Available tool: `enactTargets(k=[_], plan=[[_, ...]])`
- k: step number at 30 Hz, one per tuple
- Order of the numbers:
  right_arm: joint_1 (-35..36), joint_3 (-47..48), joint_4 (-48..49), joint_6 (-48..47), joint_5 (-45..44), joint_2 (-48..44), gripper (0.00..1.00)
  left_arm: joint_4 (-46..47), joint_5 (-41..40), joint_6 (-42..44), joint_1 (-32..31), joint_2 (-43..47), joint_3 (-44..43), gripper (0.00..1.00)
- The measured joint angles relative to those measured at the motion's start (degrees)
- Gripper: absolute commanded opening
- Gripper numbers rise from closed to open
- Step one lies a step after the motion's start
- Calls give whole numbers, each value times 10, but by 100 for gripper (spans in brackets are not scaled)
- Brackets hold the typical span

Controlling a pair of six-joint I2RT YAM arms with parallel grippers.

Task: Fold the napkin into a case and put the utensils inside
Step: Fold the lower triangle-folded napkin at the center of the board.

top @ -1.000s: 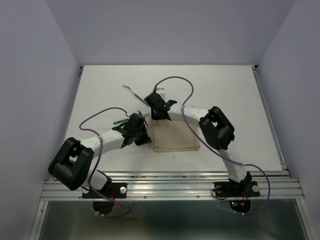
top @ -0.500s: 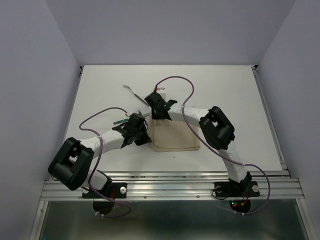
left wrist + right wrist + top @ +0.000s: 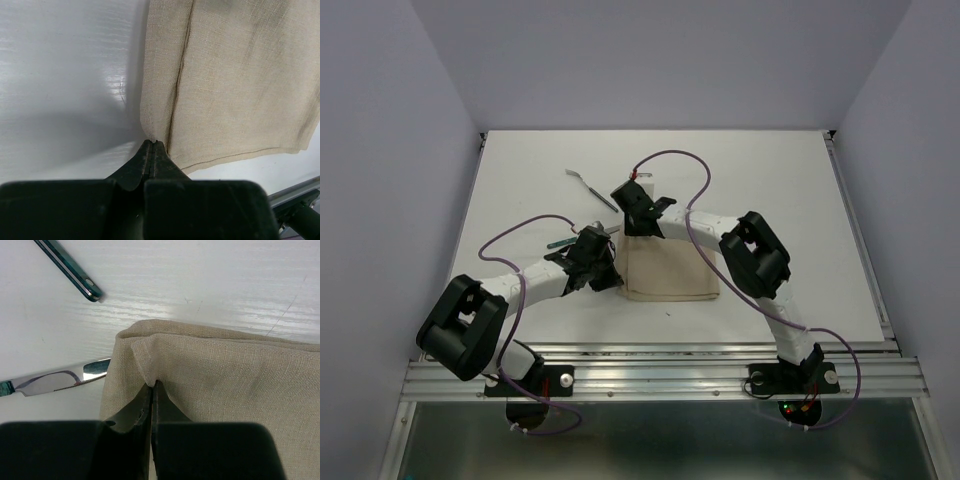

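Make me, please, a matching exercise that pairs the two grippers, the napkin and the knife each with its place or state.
Things:
1. left gripper
2. right gripper
3. napkin
4. knife

Places or states:
A. silvery blade lying on the table beside the napkin's edge
B. shut on the napkin's far-left corner
C. beige, folded flat
D. shut on the napkin's near-left corner

Pairs: 1-D, 2-B, 3-C, 4-A

Knife [image 3: 55, 379] handle cropped at left edge
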State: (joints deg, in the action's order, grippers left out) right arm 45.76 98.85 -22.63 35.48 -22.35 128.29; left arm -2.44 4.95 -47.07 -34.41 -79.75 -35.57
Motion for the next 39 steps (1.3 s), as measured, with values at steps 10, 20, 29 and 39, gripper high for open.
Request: enactTargets(k=[10, 20, 29, 39], plan=[[0, 0, 0, 1, 1, 0, 1, 0, 4, 0, 0, 0, 0, 0], [-1, -7, 2, 2, 11, -13, 55, -3, 9, 1, 0, 4, 0, 23], [-37, -182, 20, 5, 25, -253, 56, -89, -21, 13, -5, 98, -18, 58], [-109, -468, 20, 45, 73, -481, 24, -168, -69, 36, -5, 97, -113, 49]])
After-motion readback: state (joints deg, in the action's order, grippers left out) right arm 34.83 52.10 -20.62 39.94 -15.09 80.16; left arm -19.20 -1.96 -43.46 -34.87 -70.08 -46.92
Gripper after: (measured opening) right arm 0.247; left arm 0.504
